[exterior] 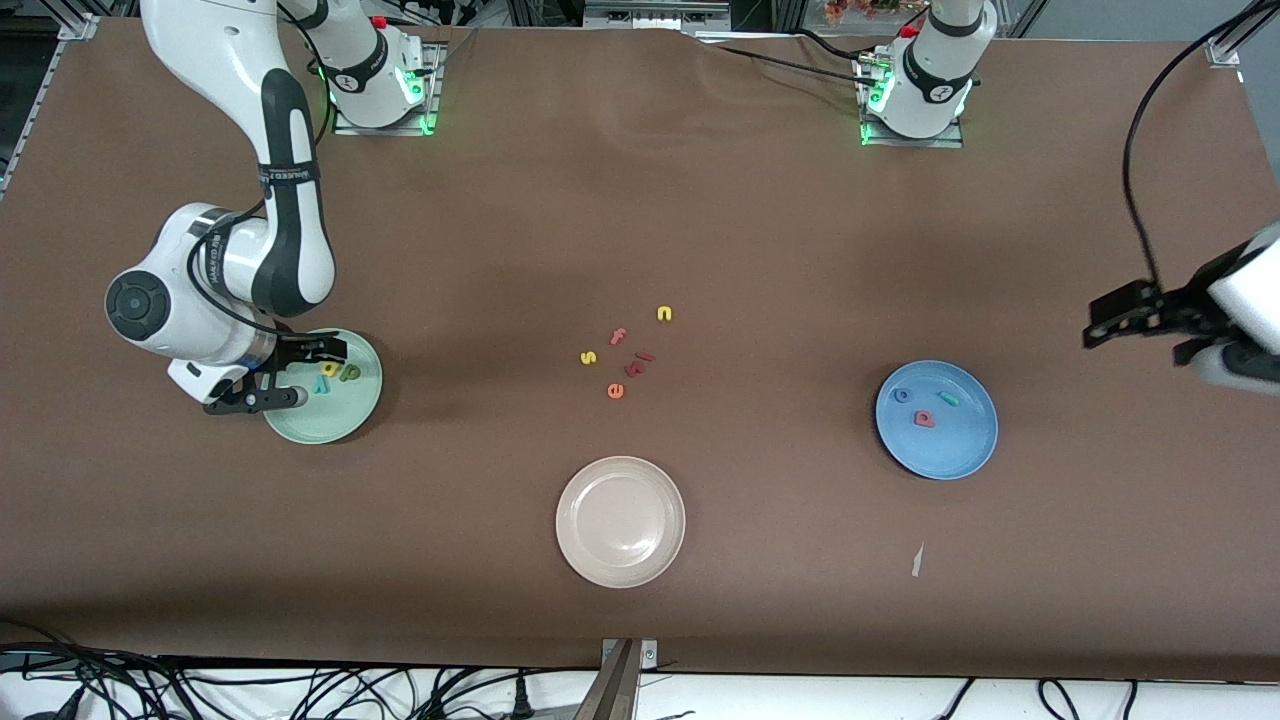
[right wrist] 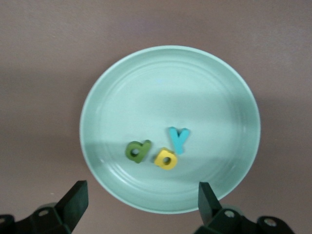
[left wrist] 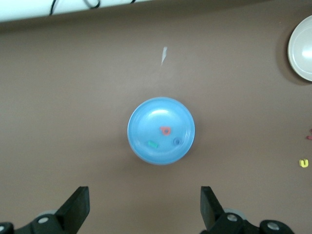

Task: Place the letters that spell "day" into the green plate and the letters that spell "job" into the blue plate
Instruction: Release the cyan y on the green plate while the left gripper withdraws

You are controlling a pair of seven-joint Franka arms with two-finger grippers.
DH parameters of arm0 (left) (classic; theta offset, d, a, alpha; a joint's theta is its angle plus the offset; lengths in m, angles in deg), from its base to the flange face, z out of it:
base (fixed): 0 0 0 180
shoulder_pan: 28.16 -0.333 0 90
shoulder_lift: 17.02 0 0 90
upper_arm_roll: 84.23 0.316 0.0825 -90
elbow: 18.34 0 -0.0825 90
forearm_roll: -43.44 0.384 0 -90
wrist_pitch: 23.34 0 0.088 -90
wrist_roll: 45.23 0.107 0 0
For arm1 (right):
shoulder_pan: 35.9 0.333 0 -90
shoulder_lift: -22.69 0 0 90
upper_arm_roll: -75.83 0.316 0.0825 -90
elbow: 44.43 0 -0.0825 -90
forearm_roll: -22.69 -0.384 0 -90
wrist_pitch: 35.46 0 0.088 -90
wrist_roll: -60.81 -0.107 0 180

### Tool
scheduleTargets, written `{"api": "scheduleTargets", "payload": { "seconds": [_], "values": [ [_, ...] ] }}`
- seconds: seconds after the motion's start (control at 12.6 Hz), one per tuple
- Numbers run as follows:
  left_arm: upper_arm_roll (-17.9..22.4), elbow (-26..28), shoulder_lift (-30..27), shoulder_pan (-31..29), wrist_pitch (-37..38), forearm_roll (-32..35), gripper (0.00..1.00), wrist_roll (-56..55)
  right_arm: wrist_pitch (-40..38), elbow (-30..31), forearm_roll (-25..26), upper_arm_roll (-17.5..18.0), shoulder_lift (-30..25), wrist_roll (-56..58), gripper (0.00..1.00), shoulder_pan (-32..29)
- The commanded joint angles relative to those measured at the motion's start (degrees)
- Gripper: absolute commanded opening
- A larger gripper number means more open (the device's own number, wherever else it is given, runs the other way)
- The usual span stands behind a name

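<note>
The green plate [exterior: 330, 425] lies toward the right arm's end of the table. It holds the olive "d" [right wrist: 138, 151], the yellow "a" [right wrist: 165, 159] and the teal "y" [right wrist: 178, 139], close together. My right gripper [exterior: 297, 375] hangs low over this plate's rim, open, nothing between its fingers [right wrist: 73, 200]. The blue plate [exterior: 960, 445] lies toward the left arm's end and holds the blue "o" [exterior: 902, 396], the teal "j" [exterior: 948, 399] and the red "b" [exterior: 924, 419]. My left gripper [left wrist: 145, 207] is open and empty, high above the table beside the blue plate [left wrist: 146, 122].
A beige plate [exterior: 620, 520] lies nearest the front camera, mid-table. Loose letters lie farther back at mid-table: a yellow "n" [exterior: 664, 314], a yellow "s" [exterior: 588, 357], a pinkish "f" [exterior: 618, 336], an orange "e" [exterior: 615, 391] and dark red pieces [exterior: 640, 360]. A white scrap [exterior: 917, 560] lies near the blue plate.
</note>
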State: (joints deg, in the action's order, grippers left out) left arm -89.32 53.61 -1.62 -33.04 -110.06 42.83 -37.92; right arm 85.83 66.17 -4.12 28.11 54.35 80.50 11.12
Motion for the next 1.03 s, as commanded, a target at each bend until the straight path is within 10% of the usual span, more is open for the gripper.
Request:
{"api": "scheduleTargets", "payload": {
  "seconds": [0.0, 0.4, 0.95],
  "values": [
    [4.73, 8.0, -6.15, 4.97, 0.43, -0.97, 1.0, -1.67, -4.91, -4.06, -0.61, 0.09, -0.46, -8.32, 1.0, 2.8],
    [4.65, 22.79, -16.62, 4.18, -5.47, -1.06, 1.0, -3.17, -6.42, -6.36, -0.17, 0.35, 0.07, -14.5, 1.0, 5.62],
    [4.65, 21.92, -16.1, 4.1, -3.45, -1.06, 1.0, -3.09, -7.46, -7.58, 1.84, 2.45, -0.28, -18.19, 1.0, 3.79]
  ]
}}
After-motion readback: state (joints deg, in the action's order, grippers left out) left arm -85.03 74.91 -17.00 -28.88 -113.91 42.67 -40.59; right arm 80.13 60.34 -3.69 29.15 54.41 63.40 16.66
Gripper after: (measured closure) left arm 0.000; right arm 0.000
